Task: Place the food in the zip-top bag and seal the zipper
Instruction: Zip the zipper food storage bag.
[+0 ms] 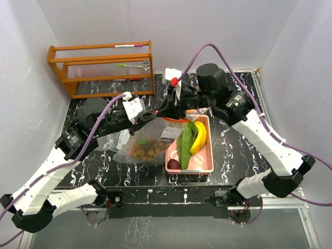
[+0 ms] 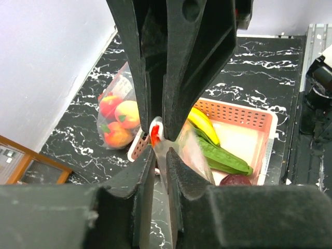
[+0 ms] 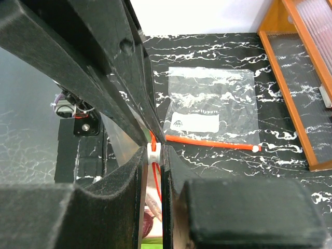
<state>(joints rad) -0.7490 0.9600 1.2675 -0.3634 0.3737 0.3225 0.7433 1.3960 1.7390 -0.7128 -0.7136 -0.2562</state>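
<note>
Over the left rim of the basket (image 1: 207,158), both arms hold the top of the zip-top bag (image 1: 129,150), its edge spanning between them. Left gripper (image 2: 161,142) jaws narrow on film, right gripper (image 3: 154,150) jaws clamped on the slider (image 3: 152,152). Longans (image 1: 145,151) bagged. Bananas (image 1: 200,137) and cucumbers (image 1: 185,140) in basket, nearer right arm.

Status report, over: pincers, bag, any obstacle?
Left pincer, right pincer shut on zip-top bag rim. Banana, cucumbers, purple fruit in basket, not bagged. No obstacle seen.
</note>
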